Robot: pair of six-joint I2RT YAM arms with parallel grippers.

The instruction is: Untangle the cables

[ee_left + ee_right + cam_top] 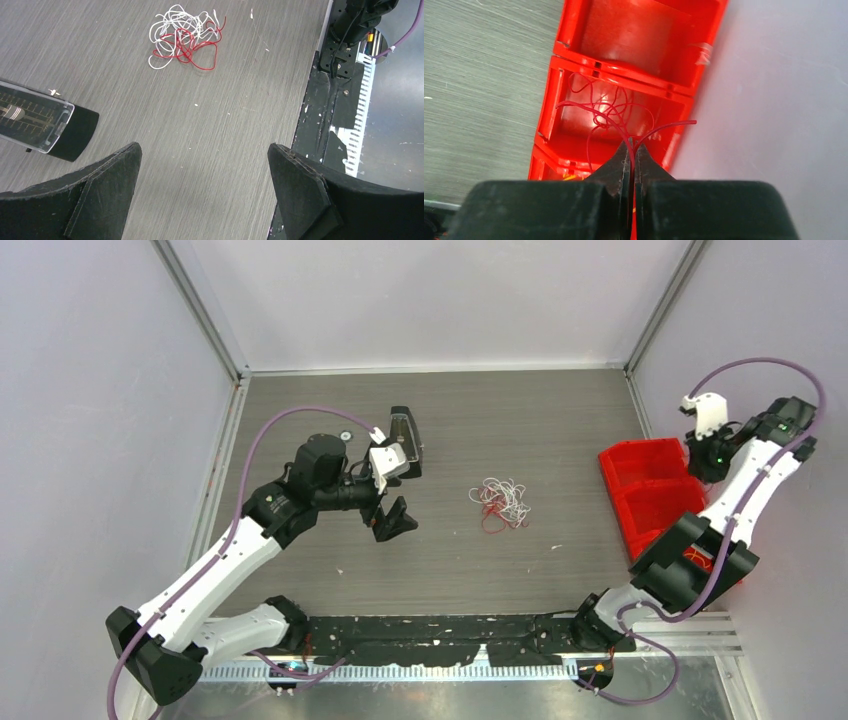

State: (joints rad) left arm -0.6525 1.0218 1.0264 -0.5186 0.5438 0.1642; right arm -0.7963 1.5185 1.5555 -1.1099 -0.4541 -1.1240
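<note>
A tangle of thin white and red cables (500,504) lies on the table's middle; it also shows at the top of the left wrist view (183,37). My left gripper (398,480) is open and empty, hovering left of the tangle, fingertips (121,170) wide apart over bare table. My right gripper (712,455) is shut on a thin red cable (616,121) and holds it above the red bin (650,490). In the right wrist view the cable loops down into the bin's middle compartment (614,115), with the gripper (631,150) pinching it.
A black device with a clear cover (35,122) lies behind the left gripper. The red bin (574,60) stands against the right wall. White walls enclose the table. A black strip (450,635) runs along the near edge.
</note>
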